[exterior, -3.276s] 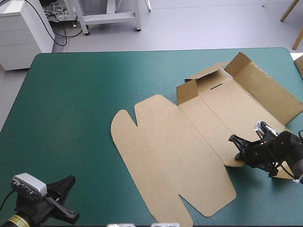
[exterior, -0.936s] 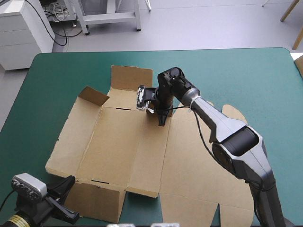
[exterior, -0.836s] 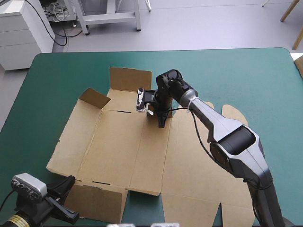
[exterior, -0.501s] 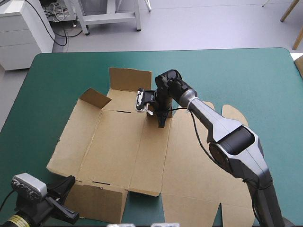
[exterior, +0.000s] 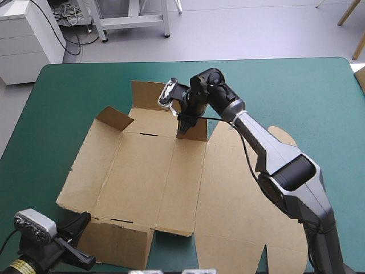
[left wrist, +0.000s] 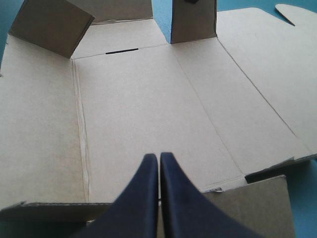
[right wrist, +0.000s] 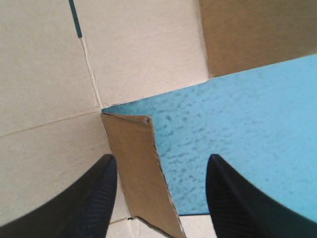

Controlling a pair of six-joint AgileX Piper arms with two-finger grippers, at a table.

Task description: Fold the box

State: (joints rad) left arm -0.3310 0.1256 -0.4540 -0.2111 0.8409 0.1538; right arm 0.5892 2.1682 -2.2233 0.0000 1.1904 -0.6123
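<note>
Beneath me stands the table [exterior: 296,85], its teal-green cover stretched smooth to the far edge, both far corners rounded off

No writing, label or number is legible anywhere (the box [exterior: 142,177] is plain brown).

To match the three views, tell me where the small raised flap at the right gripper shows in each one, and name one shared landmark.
High view: the raised flap stands at the far edge of the box, at the right gripper.
Left wrist view: the flap stands upright at the far edge, ahead of the left gripper.
Right wrist view: the flap is between the open fingers.
Shared landmark: the narrow slot beside it.
</note>
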